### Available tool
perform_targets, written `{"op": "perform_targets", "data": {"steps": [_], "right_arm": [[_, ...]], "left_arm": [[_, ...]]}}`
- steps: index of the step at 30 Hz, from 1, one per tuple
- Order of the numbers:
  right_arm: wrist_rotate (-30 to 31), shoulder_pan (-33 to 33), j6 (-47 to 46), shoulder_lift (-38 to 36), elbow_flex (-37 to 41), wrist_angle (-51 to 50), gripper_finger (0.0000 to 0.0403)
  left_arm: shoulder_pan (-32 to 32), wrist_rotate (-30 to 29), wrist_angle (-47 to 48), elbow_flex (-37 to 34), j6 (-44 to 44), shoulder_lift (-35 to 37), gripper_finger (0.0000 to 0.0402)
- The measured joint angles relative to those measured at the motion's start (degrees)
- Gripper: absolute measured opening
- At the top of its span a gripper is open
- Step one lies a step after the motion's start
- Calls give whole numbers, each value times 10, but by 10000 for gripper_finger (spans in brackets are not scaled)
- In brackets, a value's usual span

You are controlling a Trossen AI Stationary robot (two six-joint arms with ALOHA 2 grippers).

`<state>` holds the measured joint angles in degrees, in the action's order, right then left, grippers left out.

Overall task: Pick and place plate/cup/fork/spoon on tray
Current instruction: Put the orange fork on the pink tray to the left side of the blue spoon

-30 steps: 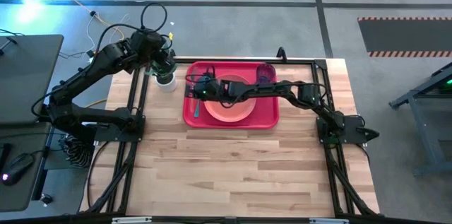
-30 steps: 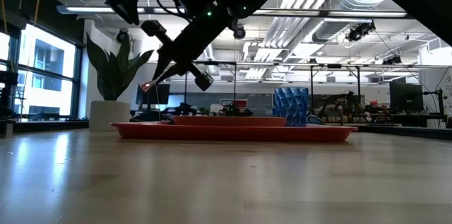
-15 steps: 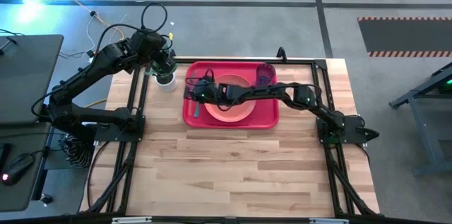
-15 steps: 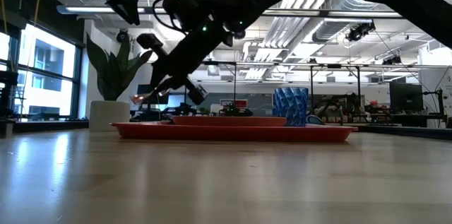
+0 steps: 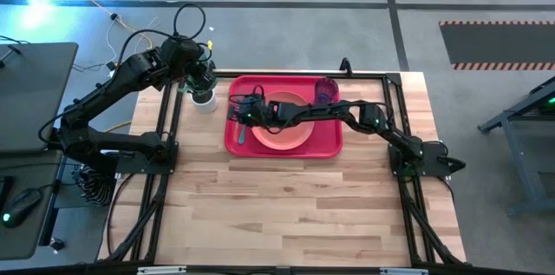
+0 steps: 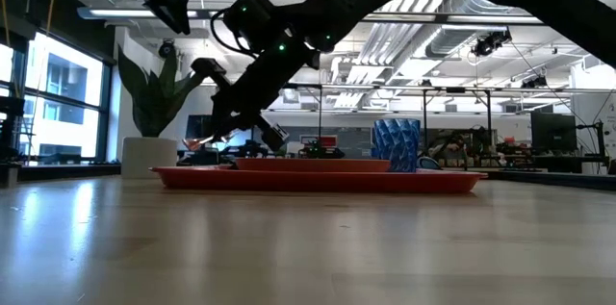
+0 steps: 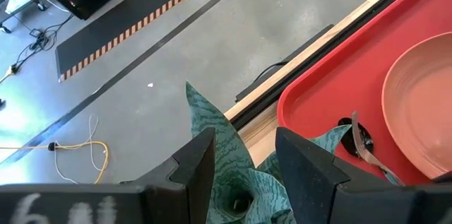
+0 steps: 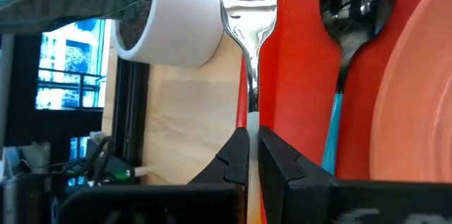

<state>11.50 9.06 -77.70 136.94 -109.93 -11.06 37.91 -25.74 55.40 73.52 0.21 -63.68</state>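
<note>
1. While its dark jointed arm stretches across the butcher-block table [image 5: 286, 197], the right gripper [image 5: 236, 110] hangs low over the left end of the tray [image 5: 329, 145], its two fingers [image 8: 233, 157] pressed tight on the fork [image 8: 248, 12] at the slim neck where metal meets handle.
2. Polished steel tines catch the light in the right wrist view, pointing forward past the tray's left rim toward a round white planter [image 8: 173, 22]; the low view shows the fork's tined end sticking out from the fingers, above the tray [image 6: 318, 180]; whether it touches cannot be told.
3. Beside the fork lies the spoon [image 8: 349, 12], its dark glossy oval bowl and thin teal handle flat on the smooth red plastic, just left of the plate [image 8: 417, 111].
4. Round, salmon-pink and matte, the plate [image 5: 282, 123] sits mid-tray with a softly raised rim, partly under the right arm in the high view.
5. At the tray's far right corner stands the cup [image 5: 326, 91], a small translucent blue-purple tumbler; its faceted wall shows in the low view [image 6: 397, 146].
6. Bright red, rectangular and round-cornered, the tray rests on the far half of the pale wood planks.
7. Off the tray's far left corner, the left gripper [image 7: 244, 164] waits above the planter with its blunt dark fingers spread, mottled green leaves [image 7: 219, 139] between them.
</note>
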Motion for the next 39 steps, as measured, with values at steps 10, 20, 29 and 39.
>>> {"op": "perform_targets", "data": {"steps": [10, 20, 29, 39], "right_arm": [[-3, -9, -15, 0, 0, -5, 0], [3, 0, 4, 0, 0, -16, 0], [17, -3, 6, 0, 0, 2, 0], [-4, -4, 2, 28, 1, 36, 0]], "left_arm": [[0, 1, 0, 0, 0, 0, 141], [0, 1, 0, 0, 0, 0, 141], [0, 1, 0, 0, 0, 0, 141], [0, 1, -1, 0, 0, 0, 141]]}}
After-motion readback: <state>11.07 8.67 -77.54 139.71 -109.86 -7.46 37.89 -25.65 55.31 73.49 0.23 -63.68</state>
